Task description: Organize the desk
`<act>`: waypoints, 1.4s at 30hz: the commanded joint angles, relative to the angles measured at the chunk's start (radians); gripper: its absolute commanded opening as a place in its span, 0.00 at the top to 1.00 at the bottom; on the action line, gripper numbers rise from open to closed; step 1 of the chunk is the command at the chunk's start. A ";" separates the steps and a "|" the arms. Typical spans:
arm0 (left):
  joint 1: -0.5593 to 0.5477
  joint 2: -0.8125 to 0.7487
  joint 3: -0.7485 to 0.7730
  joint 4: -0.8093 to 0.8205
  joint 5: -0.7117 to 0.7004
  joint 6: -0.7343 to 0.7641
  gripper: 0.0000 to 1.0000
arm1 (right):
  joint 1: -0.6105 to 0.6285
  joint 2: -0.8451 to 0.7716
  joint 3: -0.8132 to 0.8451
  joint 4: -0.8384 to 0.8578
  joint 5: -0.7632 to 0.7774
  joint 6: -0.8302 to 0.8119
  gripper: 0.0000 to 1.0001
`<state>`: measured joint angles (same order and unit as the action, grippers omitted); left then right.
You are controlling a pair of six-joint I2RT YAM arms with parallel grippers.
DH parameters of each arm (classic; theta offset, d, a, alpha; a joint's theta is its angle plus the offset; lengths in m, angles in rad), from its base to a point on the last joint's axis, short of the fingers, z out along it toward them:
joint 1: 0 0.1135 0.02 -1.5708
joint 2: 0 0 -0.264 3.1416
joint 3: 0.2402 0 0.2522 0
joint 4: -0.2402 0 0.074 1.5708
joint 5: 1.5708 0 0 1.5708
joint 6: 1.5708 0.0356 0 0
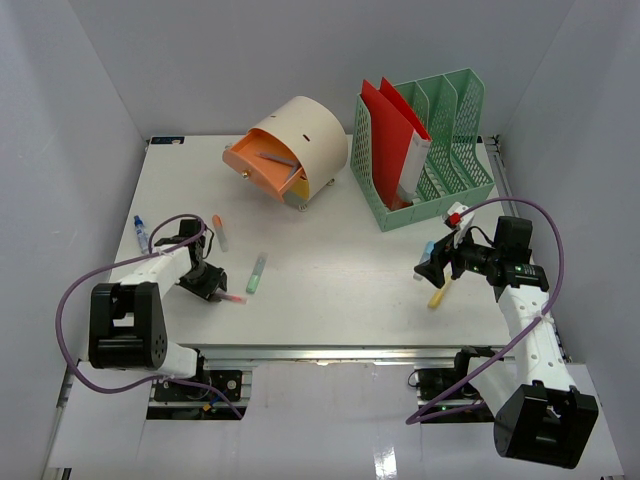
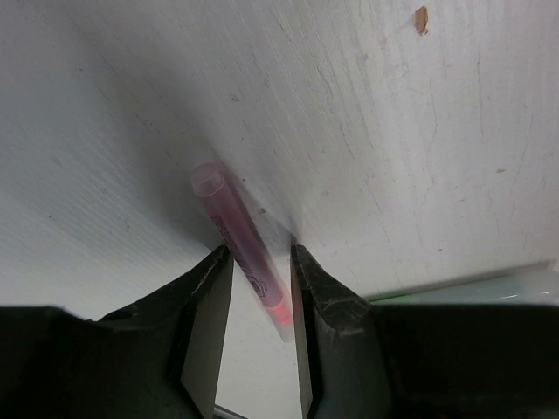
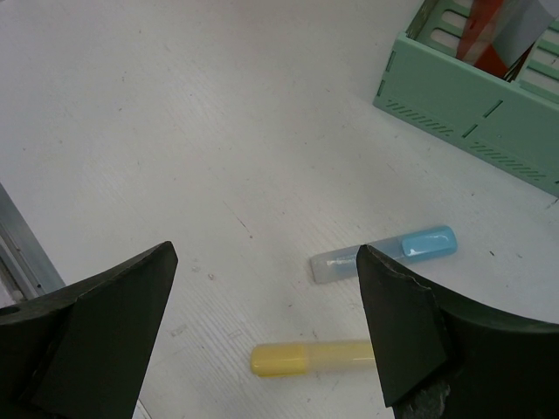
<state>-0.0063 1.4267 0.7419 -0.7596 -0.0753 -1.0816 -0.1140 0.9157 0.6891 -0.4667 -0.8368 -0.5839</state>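
The white desk [image 1: 340,225] holds scattered pens. My left gripper [image 1: 211,284] is down at the desk's front left, its jaws nearly closed on a pink highlighter [image 1: 232,298]. In the left wrist view the pink highlighter [image 2: 234,234] lies slanted between the fingers [image 2: 210,305], not yet gripped, and my gripper [image 2: 256,253] is low on the desk. My right gripper [image 1: 432,262] hovers open and empty at the right. In the right wrist view it [image 3: 266,251] is above a blue highlighter [image 3: 393,251] and a yellow highlighter [image 3: 306,356].
A green highlighter [image 1: 256,272], an orange pen [image 1: 219,232] and a blue marker [image 1: 141,232] lie at the left. A beige organizer with an open orange drawer [image 1: 290,150] and a green file rack [image 1: 430,150] stand at the back. The aluminium rail [image 1: 330,350] runs along the front edge.
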 commanded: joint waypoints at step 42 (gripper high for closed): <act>-0.182 -0.462 0.188 0.368 0.487 0.170 1.00 | -0.044 0.009 -0.020 0.045 -0.021 0.003 0.10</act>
<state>-0.0676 0.9102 0.7871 -0.4848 0.3160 -0.8677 -0.1513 0.9140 0.6727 -0.4594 -0.8513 -0.5827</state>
